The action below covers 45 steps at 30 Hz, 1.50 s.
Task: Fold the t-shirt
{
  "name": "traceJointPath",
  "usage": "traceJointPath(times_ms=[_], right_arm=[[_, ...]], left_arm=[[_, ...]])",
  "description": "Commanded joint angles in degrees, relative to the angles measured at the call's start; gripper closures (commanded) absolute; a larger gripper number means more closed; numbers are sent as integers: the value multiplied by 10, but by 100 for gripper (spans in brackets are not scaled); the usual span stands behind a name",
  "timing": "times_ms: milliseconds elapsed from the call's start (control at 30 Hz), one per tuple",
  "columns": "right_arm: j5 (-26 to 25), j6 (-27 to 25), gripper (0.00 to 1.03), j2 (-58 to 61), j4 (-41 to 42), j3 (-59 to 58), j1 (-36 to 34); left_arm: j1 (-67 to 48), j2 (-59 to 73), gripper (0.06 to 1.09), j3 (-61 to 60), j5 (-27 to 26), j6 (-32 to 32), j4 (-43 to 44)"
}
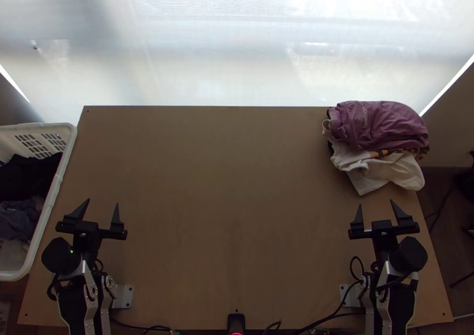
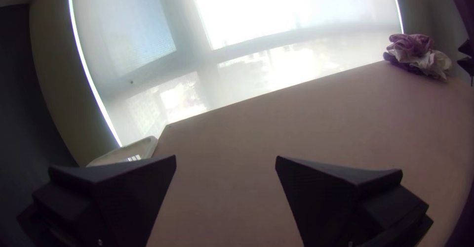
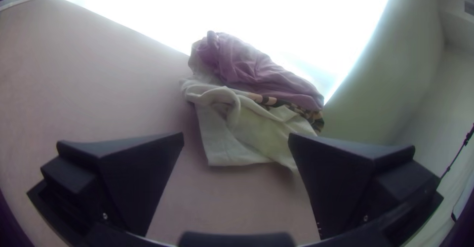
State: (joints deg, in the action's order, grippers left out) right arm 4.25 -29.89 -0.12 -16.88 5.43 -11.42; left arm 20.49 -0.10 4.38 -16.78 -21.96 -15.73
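My left gripper (image 1: 102, 207) stands open over the table's near left part, nothing between its fingers; the left wrist view has the left gripper (image 2: 225, 160) with its two fingers wide apart. My right gripper (image 1: 374, 207) is open too, over the near right part, nearer to the clothes; in the right wrist view the right gripper (image 3: 236, 137) holds nothing. At the table's far right lies a bunched pile: a purple garment (image 1: 385, 121) on top, a white cloth (image 1: 379, 172) below it on the near side. Which of them is the t-shirt, I cannot tell.
The wooden table (image 1: 225, 181) stretches bare between the arms and the far edge. At the left stands a white basket (image 1: 52, 201) with dark clothes (image 1: 23, 184) in it. Black cables (image 1: 329, 316) run along the near edge. A bright window lies behind the table.
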Motion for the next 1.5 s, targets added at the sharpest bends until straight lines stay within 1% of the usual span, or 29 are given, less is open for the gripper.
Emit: traceJointPath(times_ms=[0, 367, 500, 867, 900, 933, 967, 1100, 1267, 1333, 1400, 1467], right_arm=[[0, 0, 4, 0, 0, 0, 0], [0, 0, 4, 0, 0, 0, 0], [1, 0, 4, 0, 1, 0, 19], [1, 0, 4, 0, 0, 0, 21], [1, 0, 4, 0, 0, 0, 21], [1, 0, 4, 0, 0, 0, 21], [1, 0, 4, 0, 0, 0, 21], [2, 0, 4, -1, 0, 0, 25], [28, 2, 4, 0, -6, 0, 71], [30, 2, 4, 0, -7, 0, 82], [30, 3, 4, 1, -9, 0, 73], [30, 3, 4, -1, -7, 0, 52]], left_arm=[[1, 0, 10, 0, 0, 0, 1], [0, 0, 10, 0, 0, 0, 0], [-4, 0, 10, 0, 0, 0, 0], [-9, 0, 10, 0, 0, 1, 0], [-14, 0, 10, 0, -5, 12, 2], [-26, 0, 10, 0, -24, 17, 2], [-41, 0, 10, 0, -31, 8, -2], [-53, 0, 10, 0, -31, 2, -3], [-55, 0, 10, 0, -32, 2, -4], [-54, 0, 10, 0, -32, 2, -4], [-68, 0, 10, 0, -57, 2, -5], [-96, 0, 10, 0, -60, 2, -6]])
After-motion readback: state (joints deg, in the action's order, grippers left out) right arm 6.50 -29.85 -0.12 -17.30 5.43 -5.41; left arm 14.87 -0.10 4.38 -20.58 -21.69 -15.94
